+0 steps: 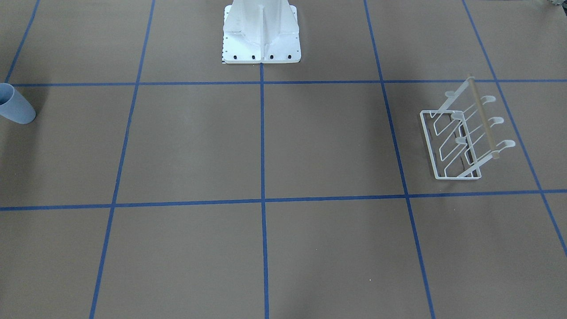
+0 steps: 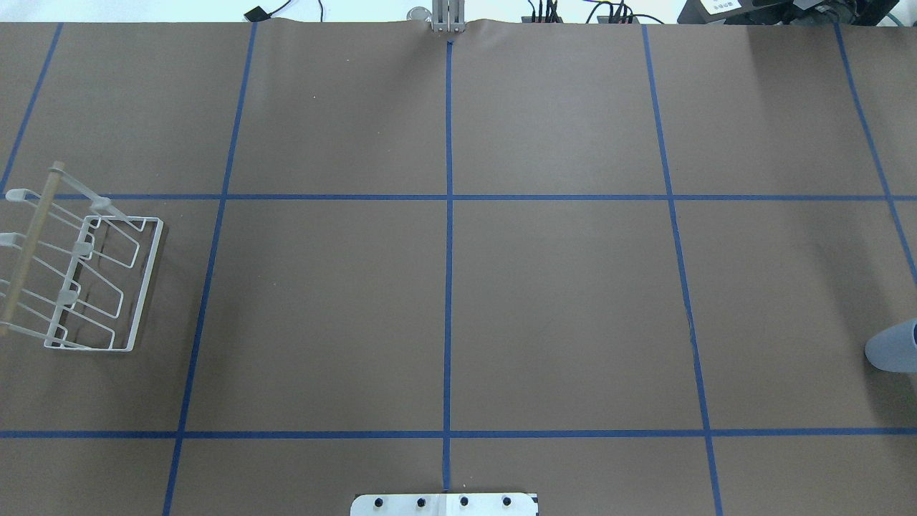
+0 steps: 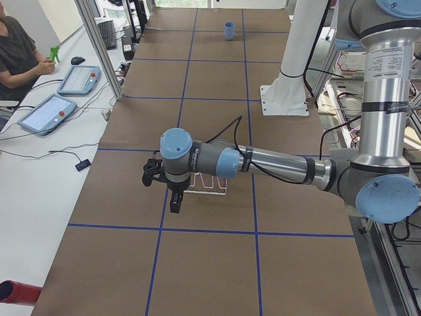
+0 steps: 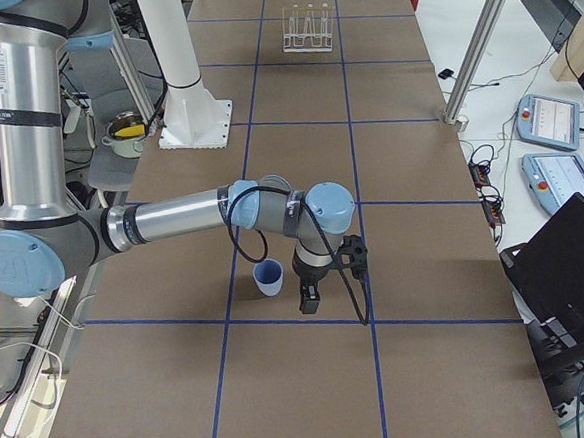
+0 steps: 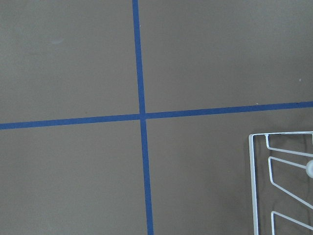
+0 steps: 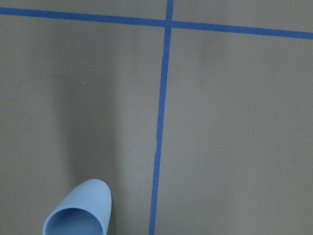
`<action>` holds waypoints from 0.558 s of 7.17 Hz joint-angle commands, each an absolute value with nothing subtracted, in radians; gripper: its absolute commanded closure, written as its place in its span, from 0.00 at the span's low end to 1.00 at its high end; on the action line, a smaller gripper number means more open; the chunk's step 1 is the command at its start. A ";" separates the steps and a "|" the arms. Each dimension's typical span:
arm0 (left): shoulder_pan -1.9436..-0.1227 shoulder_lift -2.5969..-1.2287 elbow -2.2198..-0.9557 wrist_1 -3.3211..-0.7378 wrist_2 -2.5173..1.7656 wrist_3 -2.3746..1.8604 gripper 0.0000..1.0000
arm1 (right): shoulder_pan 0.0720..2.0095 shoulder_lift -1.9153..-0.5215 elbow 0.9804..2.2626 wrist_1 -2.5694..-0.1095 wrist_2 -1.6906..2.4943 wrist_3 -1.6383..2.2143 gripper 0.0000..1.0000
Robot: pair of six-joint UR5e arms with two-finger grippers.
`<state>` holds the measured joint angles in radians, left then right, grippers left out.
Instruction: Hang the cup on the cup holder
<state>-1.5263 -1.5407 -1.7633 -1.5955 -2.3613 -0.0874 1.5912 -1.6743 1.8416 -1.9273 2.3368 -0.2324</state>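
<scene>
Pale blue cup [image 4: 268, 278] stands upright, mouth up, on the brown table [image 4: 399, 171] at the robot's right end, well apart from the white wire cup holder [image 2: 145, 287] at the left end. The overhead and front-facing cameras catch both objects, each cut by the frame edge in the overhead view. Only the two end cameras take in the arms. From the right end, the right gripper [image 4: 310, 298] points down just beside the cup, apart from it and not around it. From the left end, the left gripper [image 3: 173, 201] hangs in front of the cup holder, whose base shows behind the arm. Both pairs of jaws are parted. The right wrist camera looks down into the cup's mouth near a blue tape line [image 6: 159, 142]. The left wrist camera shows only a corner of the cup holder's frame.
</scene>
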 commanded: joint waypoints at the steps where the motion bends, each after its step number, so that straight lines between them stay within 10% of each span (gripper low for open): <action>1: -1.526 -1.539 -1.766 -1.595 -2.368 -0.087 0.02 | 1.591 -1.697 1.842 -1.838 2.393 -0.225 0.00; 4: -1.526 -1.525 -1.775 -1.592 -2.368 -0.087 0.02 | 1.556 -1.856 1.850 -1.559 2.393 -0.219 0.00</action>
<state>-1.5263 -1.5311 -1.7720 -1.5930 -2.3683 -0.0874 1.5816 -1.7803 1.8528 -1.6832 2.3915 -0.2244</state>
